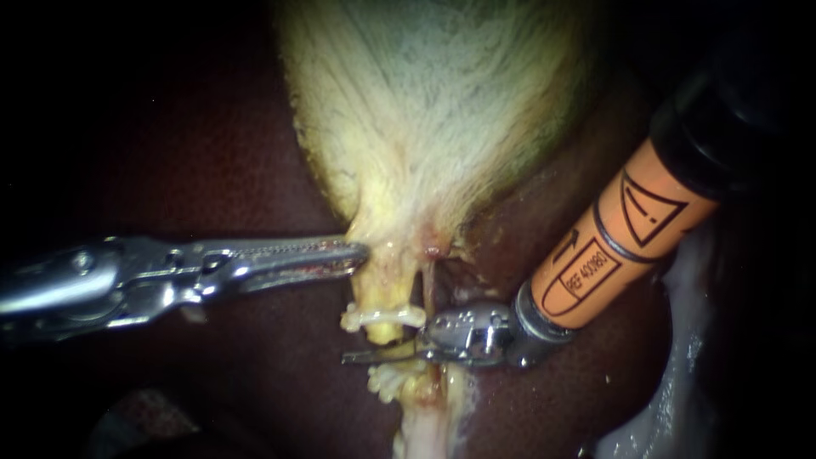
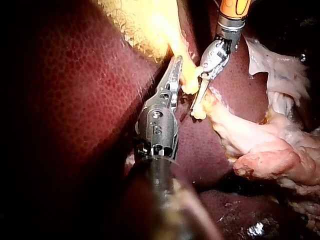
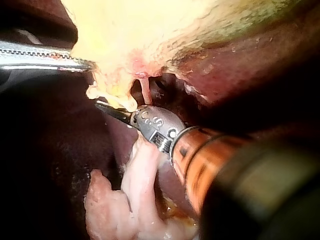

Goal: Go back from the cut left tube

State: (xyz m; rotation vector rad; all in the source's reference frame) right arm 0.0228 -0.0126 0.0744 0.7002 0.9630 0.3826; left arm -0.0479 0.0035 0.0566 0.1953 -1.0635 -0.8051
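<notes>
Tensioning the gallbladder (image 1: pixel 433 102), left instrument (image 1: pixel 353 255) clamps its neck; right instrument (image 1: pixel 378 354), pincer closed empty, sits beside the cut tube (image 1: pixel 381 289).

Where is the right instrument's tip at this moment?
Endoscope view, lower centre: the right instrument lies with shut jaws between the two cut ends of the left tube, just under the clip below the gallbladder.
</notes>
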